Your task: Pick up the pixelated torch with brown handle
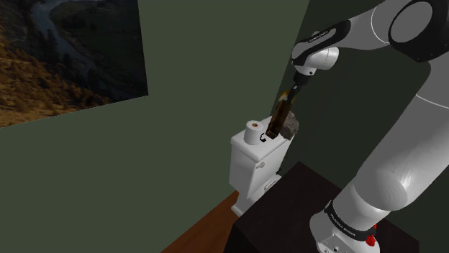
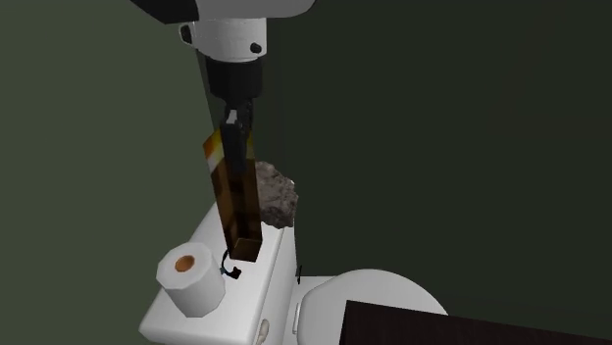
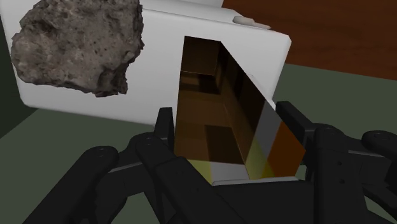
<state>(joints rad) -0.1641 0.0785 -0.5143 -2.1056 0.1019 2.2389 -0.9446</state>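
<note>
- The pixelated torch (image 2: 238, 201), a blocky brown-handled stick with an orange-and-yellow end, stands nearly upright over the lid of a white toilet tank (image 2: 169, 319); whether its lower end touches the lid I cannot tell.
- The all-black two-finger gripper (image 3: 228, 121) clamps the torch from both sides near its yellow end, as the wrist view shows.
- A rough grey-brown rock (image 2: 279, 193) sits on the tank lid just behind the torch.
- A white toilet paper roll (image 2: 189, 277) with a brown core stands on the lid, near the torch's base.
- Dark green walls surround the toilet; a landscape picture (image 1: 65, 50) hangs at the shoulder view's left.
</note>
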